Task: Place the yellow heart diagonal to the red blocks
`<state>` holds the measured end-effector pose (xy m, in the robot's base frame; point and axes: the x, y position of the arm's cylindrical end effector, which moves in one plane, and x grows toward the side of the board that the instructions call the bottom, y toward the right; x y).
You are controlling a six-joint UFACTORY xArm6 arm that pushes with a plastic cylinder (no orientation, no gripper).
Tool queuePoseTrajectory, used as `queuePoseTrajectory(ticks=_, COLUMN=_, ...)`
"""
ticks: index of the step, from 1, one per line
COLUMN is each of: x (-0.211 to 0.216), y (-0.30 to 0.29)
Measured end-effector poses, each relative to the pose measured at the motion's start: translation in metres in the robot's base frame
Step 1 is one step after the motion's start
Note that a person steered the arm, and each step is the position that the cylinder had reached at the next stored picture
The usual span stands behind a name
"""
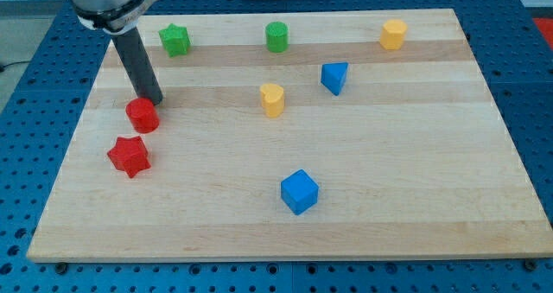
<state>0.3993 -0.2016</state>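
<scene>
The yellow heart (272,99) stands near the middle of the board, a little toward the view's top. A red cylinder (142,115) and a red star (129,156) sit at the view's left, the star below the cylinder. My tip (154,100) rests on the board just above and right of the red cylinder, almost touching it, far left of the yellow heart.
A green star (174,40) and a green cylinder (276,36) sit along the top. A yellow hexagon block (392,34) is at the top right. A blue triangle (334,77) lies right of the heart. A blue cube (299,191) sits lower centre. The wooden board (415,181) ends at blue pegboard.
</scene>
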Motion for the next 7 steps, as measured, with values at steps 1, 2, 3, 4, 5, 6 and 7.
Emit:
queuePoseTrajectory(ticks=1, x=0.022, y=0.0)
queuePoseTrajectory(ticks=2, x=0.044, y=0.0)
queuePoseTrajectory(ticks=3, x=0.068, y=0.0)
queuePoseTrajectory(ticks=4, x=0.073, y=0.038)
queuePoseTrajectory(ticks=5, x=0.072, y=0.113)
queuePoseTrajectory(ticks=6, x=0.06, y=0.186)
queuePoseTrajectory(ticks=7, x=0.04, y=0.219)
